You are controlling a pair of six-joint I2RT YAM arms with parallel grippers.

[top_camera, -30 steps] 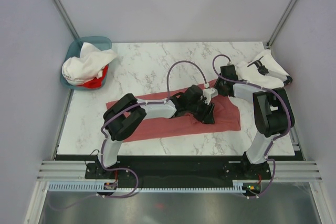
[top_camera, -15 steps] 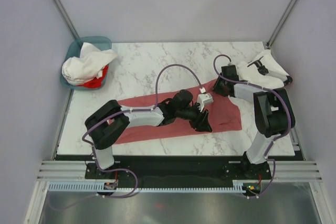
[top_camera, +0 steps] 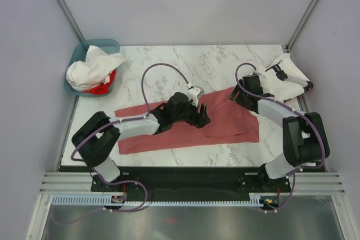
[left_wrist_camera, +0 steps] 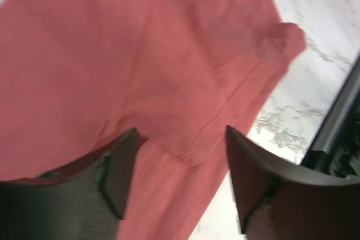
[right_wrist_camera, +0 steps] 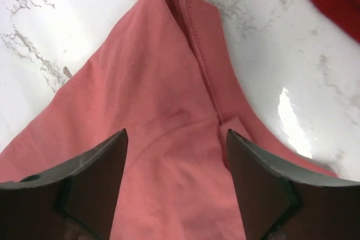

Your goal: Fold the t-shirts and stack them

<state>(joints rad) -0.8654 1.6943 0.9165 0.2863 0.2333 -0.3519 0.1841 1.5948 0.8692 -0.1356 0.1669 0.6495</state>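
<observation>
Right now the plain dusty salmon-red cotton t-shirt (top_camera: 225,125) lies spread flat across the middle of the white marble table (top_camera: 169,68), running from near the left edge toward the right edge. The left pincer (left_wrist_camera: 180,129) hangs over the shirt's middle with its jaws apart, gripping nothing; the cloth lies loose beneath them. The right pincer (right_wrist_camera: 176,131) is released too, its jaws wide over the doubled-over far right corner of the same shirt. A pile of white t-shirts (top_camera: 287,77), one bearing a black mark, sits in the far right corner. At the far left corner a teal plastic basket (top_camera: 107,43) holds a bundled white t-shirt (top_camera: 93,67) over a bright red one (top_camera: 104,89).
</observation>
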